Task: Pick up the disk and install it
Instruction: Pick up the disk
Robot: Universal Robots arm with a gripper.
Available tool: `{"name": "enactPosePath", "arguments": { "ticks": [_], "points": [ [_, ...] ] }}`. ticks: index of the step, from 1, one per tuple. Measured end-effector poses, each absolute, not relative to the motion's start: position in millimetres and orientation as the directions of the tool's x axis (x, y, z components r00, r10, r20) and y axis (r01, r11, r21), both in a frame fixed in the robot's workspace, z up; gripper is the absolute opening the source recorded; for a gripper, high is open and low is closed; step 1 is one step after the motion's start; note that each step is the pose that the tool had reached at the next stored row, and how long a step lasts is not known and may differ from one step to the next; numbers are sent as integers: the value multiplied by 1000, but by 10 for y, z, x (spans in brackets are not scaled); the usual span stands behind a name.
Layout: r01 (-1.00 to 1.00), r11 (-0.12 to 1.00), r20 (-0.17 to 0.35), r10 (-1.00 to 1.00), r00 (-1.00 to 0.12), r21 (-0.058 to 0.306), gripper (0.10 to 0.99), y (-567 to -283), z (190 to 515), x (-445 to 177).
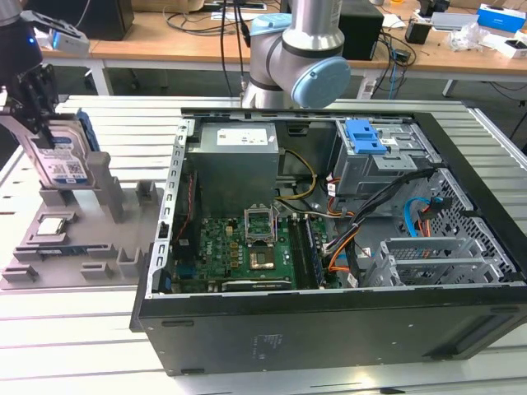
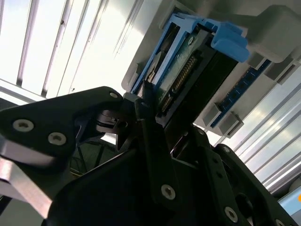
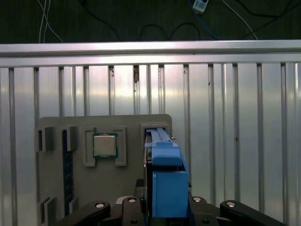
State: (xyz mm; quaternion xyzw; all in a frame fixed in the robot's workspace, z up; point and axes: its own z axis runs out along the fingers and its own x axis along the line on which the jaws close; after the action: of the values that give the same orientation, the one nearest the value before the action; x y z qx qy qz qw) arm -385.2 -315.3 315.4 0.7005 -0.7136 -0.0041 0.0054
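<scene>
1. Exterior view: the disk (image 1: 64, 160) stands upright over the grey holder tray (image 1: 82, 257) on the bench (image 1: 82, 346), at the exterior view's left, fingers (image 2: 149, 141) clamped on its upper end.
2. It looks rigid, fairly heavy and shock-sensitive; the blue frame (image 3: 167, 179) edges are the safest hold.

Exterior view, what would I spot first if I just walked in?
The big black open computer case in the middle, with a green circuit board inside. At the exterior view's left, the black tool clamps a flat silver hard drive with a blue plastic frame, standing on edge above a grey plastic tray.
</scene>
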Motion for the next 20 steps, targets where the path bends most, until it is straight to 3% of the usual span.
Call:
{"name": "enactPosePath", "arguments": {
  "ticks": [20],
  "points": [
    [-1000,19,2,-1000,-19,13,361,-3153,3400,-3852]
  ]
}}
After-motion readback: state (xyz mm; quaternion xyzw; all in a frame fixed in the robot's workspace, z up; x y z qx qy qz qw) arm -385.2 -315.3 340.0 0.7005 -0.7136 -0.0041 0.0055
